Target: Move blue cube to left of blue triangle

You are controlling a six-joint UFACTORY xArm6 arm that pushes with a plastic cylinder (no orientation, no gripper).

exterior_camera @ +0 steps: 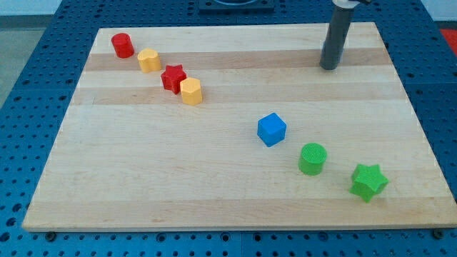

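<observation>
The blue cube [271, 129] sits a little right of the board's middle. The blue triangle is mostly hidden behind my tip. My tip [329, 67] rests on the wooden board [157, 164] near the view's top right, well above and to the right of the blue cube, touching no block.
A red cylinder [122, 45], a yellow block [148, 61], a red star [173, 78] and a yellow hexagonal block [191, 91] form a diagonal row at the view's top left. A green cylinder [312, 158] and a green star [368, 181] lie lower right of the cube.
</observation>
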